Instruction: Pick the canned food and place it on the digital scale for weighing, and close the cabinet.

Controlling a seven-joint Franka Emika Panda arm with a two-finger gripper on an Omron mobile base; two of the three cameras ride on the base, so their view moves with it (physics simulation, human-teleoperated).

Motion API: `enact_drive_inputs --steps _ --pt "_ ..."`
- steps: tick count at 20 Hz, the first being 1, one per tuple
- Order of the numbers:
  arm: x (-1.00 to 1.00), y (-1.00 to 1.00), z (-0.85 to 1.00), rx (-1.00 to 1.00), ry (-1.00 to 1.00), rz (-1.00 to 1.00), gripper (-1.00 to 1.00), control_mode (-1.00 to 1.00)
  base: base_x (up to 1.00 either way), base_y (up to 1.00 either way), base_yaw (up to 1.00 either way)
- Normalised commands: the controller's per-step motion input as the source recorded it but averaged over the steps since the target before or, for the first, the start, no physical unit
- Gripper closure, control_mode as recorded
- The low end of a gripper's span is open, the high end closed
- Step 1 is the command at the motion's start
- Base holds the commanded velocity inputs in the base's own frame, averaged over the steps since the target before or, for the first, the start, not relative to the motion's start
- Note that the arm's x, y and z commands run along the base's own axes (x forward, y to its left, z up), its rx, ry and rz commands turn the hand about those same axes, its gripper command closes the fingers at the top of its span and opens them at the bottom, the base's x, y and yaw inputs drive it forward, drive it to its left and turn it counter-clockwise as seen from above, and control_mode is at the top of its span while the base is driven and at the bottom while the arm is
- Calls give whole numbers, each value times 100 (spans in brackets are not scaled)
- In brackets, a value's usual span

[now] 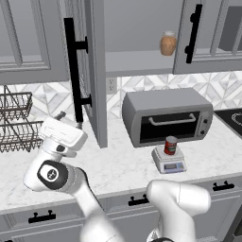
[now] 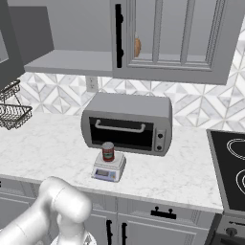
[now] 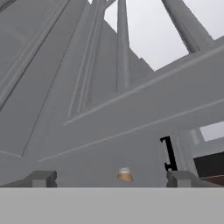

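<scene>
One canned food point(image 1: 170, 145), red label with silvery rims, stands upright on the flat top of the digital scale point(image 1: 169, 162), a small light-grey unit with its display facing the front edge of the counter point(image 1: 118, 165), which is white and marbled. Just behind the scale sits one large grey toaster oven point(image 1: 166, 116) with a bar handle across its dark glass door. One cabinet point(image 1: 137, 33), grey, wall-mounted above the oven, stands with its left door point(image 1: 92, 71) swung out toward the room, the long black bar handle point(image 1: 73, 68) on its outer face; the right door point(image 1: 201, 35) is shut. One rounded brown jar point(image 1: 168, 44) with a pale lid rests on the cabinet shelf. One wire rack point(image 1: 16, 123) stands on the counter at far left. One tool point(image 3: 111, 178), jaws spread wide and holding nothing, sits just below the lower end of the open door's handle in the left base view; the hand view looks up past its two dark fingertips point(image 3: 41, 178) at the panelled door.
</scene>
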Motion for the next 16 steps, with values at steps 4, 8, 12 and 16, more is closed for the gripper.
enact_drive_inputs --steps 4,8,12,16 --pt "79 -95 16 3 -13 -4 -100 -100 0 0 0" --pt "69 -99 18 5 -18 -4 -100 -100 0 0 0" --pt "47 -88 17 7 -26 -2 -100 -100 0 0 0" --pt "-85 97 -60 -40 -36 2 -100 -100 0 0 0"
